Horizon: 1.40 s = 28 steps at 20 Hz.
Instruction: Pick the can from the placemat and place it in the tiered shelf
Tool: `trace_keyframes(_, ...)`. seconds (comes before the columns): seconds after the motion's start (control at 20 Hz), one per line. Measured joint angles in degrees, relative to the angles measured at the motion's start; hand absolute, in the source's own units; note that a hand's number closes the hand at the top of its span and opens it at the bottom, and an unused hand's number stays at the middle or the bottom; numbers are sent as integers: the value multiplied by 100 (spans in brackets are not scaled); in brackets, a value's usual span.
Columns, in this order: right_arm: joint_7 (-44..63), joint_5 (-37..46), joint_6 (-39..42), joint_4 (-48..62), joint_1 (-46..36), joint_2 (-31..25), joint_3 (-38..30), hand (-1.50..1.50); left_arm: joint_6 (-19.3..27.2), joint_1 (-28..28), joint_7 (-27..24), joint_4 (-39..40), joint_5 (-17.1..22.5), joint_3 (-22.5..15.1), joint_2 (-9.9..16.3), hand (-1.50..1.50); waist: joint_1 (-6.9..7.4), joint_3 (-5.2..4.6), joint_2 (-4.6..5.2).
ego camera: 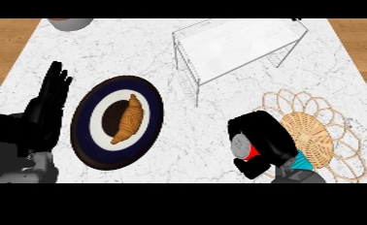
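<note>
— Head view: where was the can (pixel 244 148)?
— Inside the right hand (pixel 261 141), whose fingers curled round it, just left of the woven placemat (pixel 315 134) and near the wire tiered shelf (pixel 237 44).
— And the left hand (pixel 44 107)?
— It rested open, fingers straight, beside the plate (pixel 118 122) bearing a croissant (pixel 129 119).

Kitchen or dining setting: white marble-patterned countertop (pixel 215 122) with wooden edges at upper corners, croissant on dark-rimmed round plate (pixel 90 136) left of centre, woven wicker placemat (pixel 323 132) lower right, white wire tiered shelf (pixel 237 44) at top.
</note>
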Motion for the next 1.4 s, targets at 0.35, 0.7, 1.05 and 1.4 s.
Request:
trace_keyframes(0.35, 1522, -1582, 245, -1958, -27, 199, -398, 150, -10, 11, 9, -24, -14, 34, 15, 0, -1, 13, 7)
trace_keyframes(0.7, 3091, -2142, 745, -2953, -998, 181, -1126, 150, -115, 50, -76, -7, -20, 43, -19, 0, 87, 16, 35)
trace_keyframes(1.05, 3367, -2391, 500, -2033, -2271, -73, -1886, 150, -151, -105, 46, -4, -80, 51, -90, 0, 133, 19, 51)
trace_keyframes(1.4, 2871, -2257, -378, -664, -2867, -227, -2123, 150, -179, -55, 84, -113, -189, 38, -154, 0, 161, 21, 60)
